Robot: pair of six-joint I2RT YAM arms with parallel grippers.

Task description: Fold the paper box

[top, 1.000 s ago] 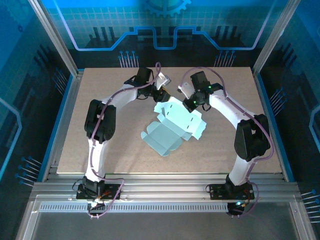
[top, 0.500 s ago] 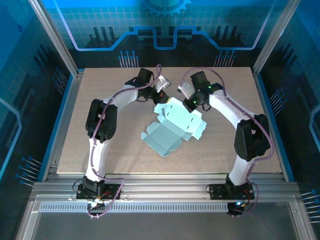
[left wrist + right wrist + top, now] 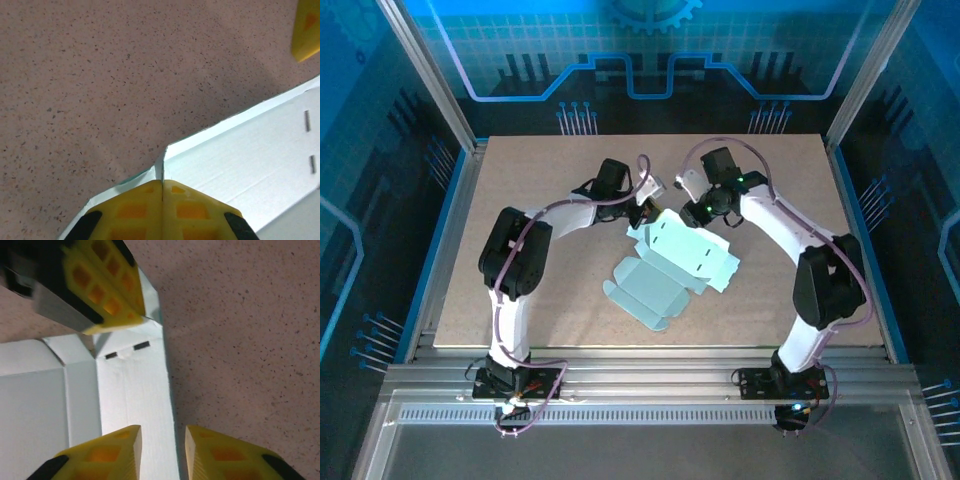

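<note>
The paper box (image 3: 672, 268) is a pale mint card cut-out lying partly unfolded in the middle of the table, with one long slotted panel raised at its far side. My left gripper (image 3: 654, 209) is at the far left corner of that panel. In the left wrist view its jaws (image 3: 163, 181) are shut on the thin upright edge of the card (image 3: 250, 145). My right gripper (image 3: 690, 213) hovers at the same panel's far edge. In the right wrist view it (image 3: 162, 439) is open, and the card's edge (image 3: 135, 390) runs between the yellow fingertips (image 3: 125, 442) without being pinched.
The speckled tan table (image 3: 540, 310) has bare room on all sides of the card. The two grippers are close together; the left one's yellow fingers (image 3: 107, 290) appear in the right wrist view. Aluminium rails (image 3: 640, 375) run along the near edge.
The left gripper has shut on the card's edge and the right gripper has opened, letting go of it. The card has shifted slightly toward the near side.
</note>
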